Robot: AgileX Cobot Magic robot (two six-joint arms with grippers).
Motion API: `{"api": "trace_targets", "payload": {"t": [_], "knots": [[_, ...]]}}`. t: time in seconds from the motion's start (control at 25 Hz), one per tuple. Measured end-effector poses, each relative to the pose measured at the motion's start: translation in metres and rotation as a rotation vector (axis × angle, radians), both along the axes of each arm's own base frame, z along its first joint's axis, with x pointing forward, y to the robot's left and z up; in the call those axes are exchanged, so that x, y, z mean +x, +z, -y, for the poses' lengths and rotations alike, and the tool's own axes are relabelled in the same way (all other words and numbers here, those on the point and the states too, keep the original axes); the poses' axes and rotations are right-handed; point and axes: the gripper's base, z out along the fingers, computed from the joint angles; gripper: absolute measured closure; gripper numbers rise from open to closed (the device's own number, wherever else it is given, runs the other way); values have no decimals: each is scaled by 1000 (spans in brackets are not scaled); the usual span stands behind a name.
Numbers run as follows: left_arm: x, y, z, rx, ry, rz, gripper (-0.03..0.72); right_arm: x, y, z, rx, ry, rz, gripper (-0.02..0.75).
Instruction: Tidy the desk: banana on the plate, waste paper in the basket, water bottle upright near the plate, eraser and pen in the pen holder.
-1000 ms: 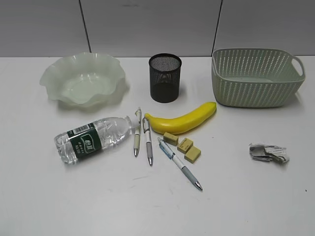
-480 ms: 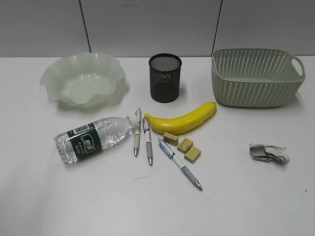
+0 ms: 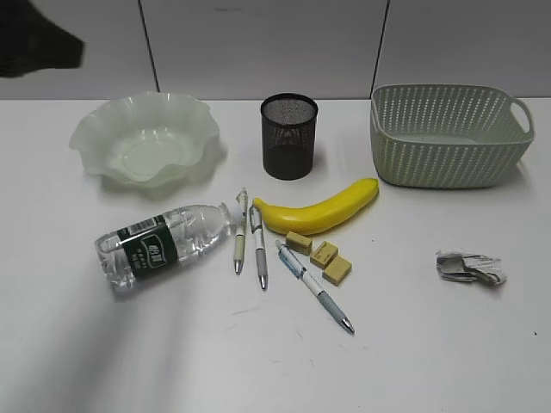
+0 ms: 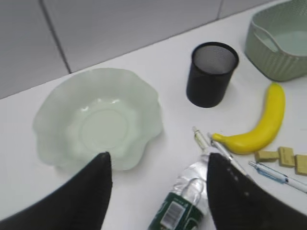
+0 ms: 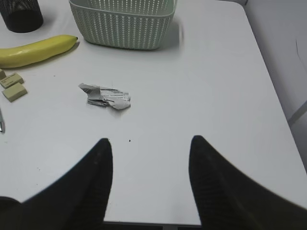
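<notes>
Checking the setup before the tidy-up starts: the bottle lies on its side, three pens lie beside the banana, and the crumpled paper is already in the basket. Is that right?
Not quite. The crumpled paper is not in the basket; it lies on the bare desk in front of it, as the exterior and right wrist views show. The bottle does lie on its side, and three pens lie beside the banana.

It reads as a lab or office test bench: a plain white desk (image 3: pixel 413 353) set against a bare grey panelled wall (image 3: pixel 258 43) with dark seams. Stationery suits an office: a black mesh pen holder (image 3: pixel 289 136) at twelve o'clock, pens (image 3: pixel 258 245) and erasers (image 3: pixel 323 255) near the centre.
</notes>
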Motion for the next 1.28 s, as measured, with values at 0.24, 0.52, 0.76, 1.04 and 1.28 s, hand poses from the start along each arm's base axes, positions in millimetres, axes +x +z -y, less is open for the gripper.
{"api": "trace_targets", "payload": {"t": [0.24,0.52,0.76,1.04,1.28], "knots": [[46,-28,87,72,-223,-136,221,0,0,0,0,0,0,322],[84,-69,165,195,-383,-265,184,0,0,0,0,0,0,322],[100,-99,217,348,-487,-249,180,0,0,0,0,0,0,325],[99,-140,269,439,-582,-271,180,0,0,0,0,0,0,336],[110,-172,288,495,-589,-287,162,0,0,0,0,0,0,337]]}}
